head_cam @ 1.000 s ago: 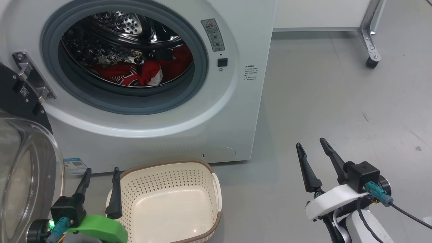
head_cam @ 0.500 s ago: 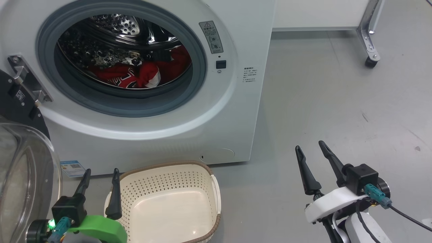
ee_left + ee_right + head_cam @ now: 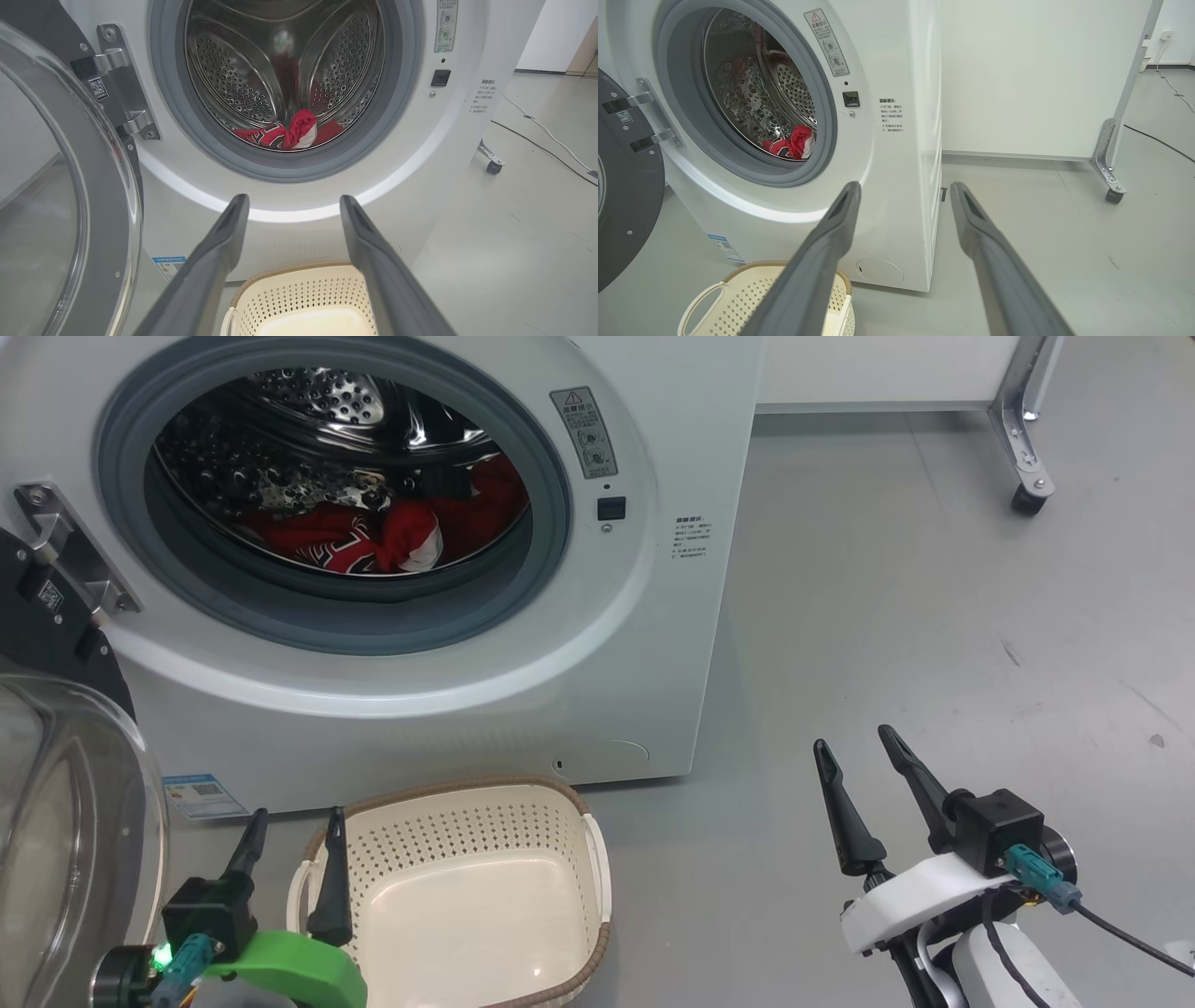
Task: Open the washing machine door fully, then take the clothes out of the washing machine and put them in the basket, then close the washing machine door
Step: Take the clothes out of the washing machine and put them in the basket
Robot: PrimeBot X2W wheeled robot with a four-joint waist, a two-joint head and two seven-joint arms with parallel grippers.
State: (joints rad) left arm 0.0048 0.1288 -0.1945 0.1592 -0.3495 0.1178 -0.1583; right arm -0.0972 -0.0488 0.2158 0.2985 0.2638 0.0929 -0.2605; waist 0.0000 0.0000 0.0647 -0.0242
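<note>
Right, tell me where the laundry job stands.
Done: door stands swung wide. In hand: nothing; left pincer and right pincer are open, empty, short of the washer. Left: clothes lie in the drum, basket is empty, door to close.

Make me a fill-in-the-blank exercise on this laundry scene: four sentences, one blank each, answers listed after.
1. Inside the washing machine, the red clothes lie in the perforated steel ____.
2. The washing machine door stands ____.
3. The cream basket is ____.
4. The left gripper and the right gripper each hold ____.

Missing words: drum; open; empty; nothing.
</note>
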